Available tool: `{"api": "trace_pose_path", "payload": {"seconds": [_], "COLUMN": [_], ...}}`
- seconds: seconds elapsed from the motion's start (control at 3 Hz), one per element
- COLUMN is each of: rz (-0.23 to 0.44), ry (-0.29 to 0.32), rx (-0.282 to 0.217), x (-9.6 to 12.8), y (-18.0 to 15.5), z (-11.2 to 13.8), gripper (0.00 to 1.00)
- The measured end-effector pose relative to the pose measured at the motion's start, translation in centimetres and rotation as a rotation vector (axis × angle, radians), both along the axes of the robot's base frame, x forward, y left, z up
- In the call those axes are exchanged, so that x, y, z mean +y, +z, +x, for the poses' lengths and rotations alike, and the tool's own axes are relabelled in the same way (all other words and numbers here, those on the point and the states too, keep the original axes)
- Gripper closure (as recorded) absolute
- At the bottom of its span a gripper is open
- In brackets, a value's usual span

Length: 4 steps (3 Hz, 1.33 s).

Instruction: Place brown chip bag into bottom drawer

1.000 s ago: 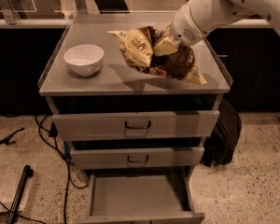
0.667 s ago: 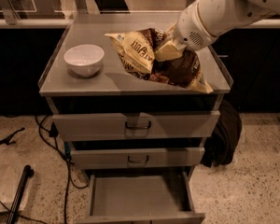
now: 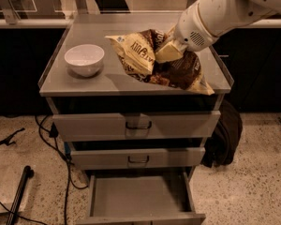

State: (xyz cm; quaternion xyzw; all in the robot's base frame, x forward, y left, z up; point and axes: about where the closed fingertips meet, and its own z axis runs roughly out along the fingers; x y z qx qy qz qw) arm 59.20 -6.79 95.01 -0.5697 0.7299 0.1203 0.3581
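The brown chip bag (image 3: 154, 60) is crinkled, with a dark brown middle and cream-yellow ends, and hangs just above the cabinet top (image 3: 84, 83), tilted. My gripper (image 3: 166, 53) comes in from the upper right on a white arm and is shut on the bag's middle, with a cream finger (image 3: 167, 50) pressed on it. The bottom drawer (image 3: 139, 198) is pulled open below the front of the cabinet, with its plain grey inside showing and nothing in it.
A white bowl (image 3: 84, 59) stands on the left of the cabinet top. Two upper drawers with dark handles (image 3: 138, 124) are closed. Cables and a dark pole (image 3: 18, 191) lie on the floor at left. A black bag (image 3: 225, 135) leans at the cabinet's right.
The gripper has lifted the chip bag slightly and carried it toward the cabinet's front edge. The bowl and drawers have not moved.
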Motion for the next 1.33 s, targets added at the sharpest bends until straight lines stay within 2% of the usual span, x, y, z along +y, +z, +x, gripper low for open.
{"api": "trace_pose_path", "payload": {"seconds": [0.33,0.67,1.0,1.33], "rz": [-0.005,0.016,0.061,0.083], "ry": [-0.019,-0.058,-0.067,-0.043], "rx": [0.083,0.177,0.256,0.293], "x": [-0.6,-1.0,-0.3,1.1], "y": [-0.3,-0.5,-3.0,-7.7], "z": [-2.7,-6.9,-10.7,-13.3], "gripper": [1.0,1.0,1.0,1.0]}}
